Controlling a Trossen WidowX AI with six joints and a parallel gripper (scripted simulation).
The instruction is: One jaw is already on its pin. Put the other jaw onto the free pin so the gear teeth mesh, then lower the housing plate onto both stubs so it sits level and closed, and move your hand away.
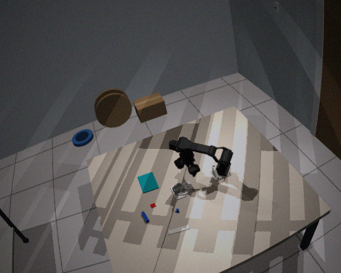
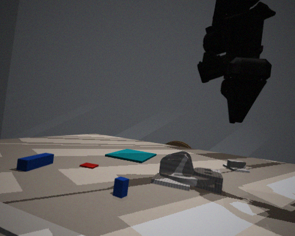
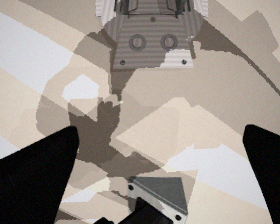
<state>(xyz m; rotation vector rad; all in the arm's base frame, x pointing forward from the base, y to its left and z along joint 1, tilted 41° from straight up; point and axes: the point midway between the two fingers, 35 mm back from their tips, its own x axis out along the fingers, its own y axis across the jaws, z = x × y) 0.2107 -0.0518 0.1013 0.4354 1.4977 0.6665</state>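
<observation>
Housing plate and jaws appear joined in one grey assembly (image 1: pixel 181 189) (image 2: pixel 176 180) (image 3: pixel 153 52), which lies on the table (image 1: pixel 281 203) (image 2: pixel 88 208) (image 3: pixel 221 75); whether the gears mesh cannot be told. It should handle as light, stiff and perhaps slick, best taken by its flat sides. Ribbed, with a rounded hump, it shows two ringed round features near one edge. Above the table, the gripper (image 1: pixel 187 169) (image 2: pixel 236 121) (image 3: pixel 164 135) stands wide open, holding nothing.

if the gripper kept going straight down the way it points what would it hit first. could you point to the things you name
Probably the bare tabletop (image 1: pixel 277 179) (image 2: pixel 88 214) (image 3: pixel 221 95) beside the grey assembly (image 1: pixel 182 189) (image 2: pixel 176 167) (image 3: pixel 153 50), though depth is hard to judge.
</observation>
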